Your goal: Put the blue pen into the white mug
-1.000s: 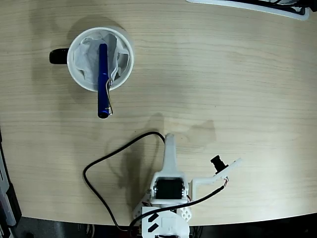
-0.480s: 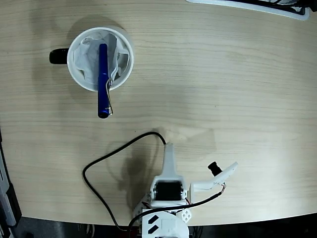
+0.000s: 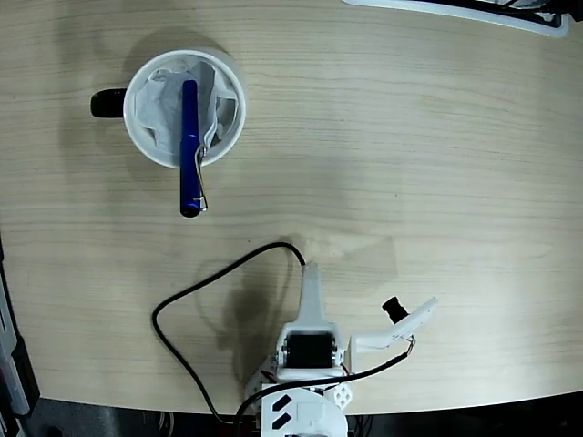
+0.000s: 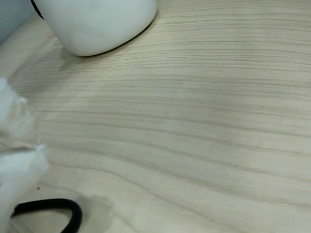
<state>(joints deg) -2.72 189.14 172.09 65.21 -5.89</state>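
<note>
The white mug point(image 3: 185, 107) stands at the upper left in the fixed view, black handle to the left, crumpled white paper inside. The blue pen point(image 3: 189, 146) rests in it, lower end with the silver clip hanging over the near rim. My gripper point(image 3: 311, 271) sits far below near the table's front edge, folded back over the arm base, fingers together and holding nothing. The wrist view catches the mug's lower wall point(image 4: 97, 22) at the top left and my blurred white fingers point(image 4: 19, 174) at the left edge. No pen shows there.
A black cable point(image 3: 209, 291) loops over the table left of the arm base and shows again as the cable point(image 4: 53, 206) at the bottom left. A white object point(image 3: 455, 9) lies along the top right edge. A dark item point(image 3: 11, 364) borders the table's left edge.
The arm drew back a little toward the front edge and its wrist camera dropped lower, then held still. Mug and pen have not moved.
</note>
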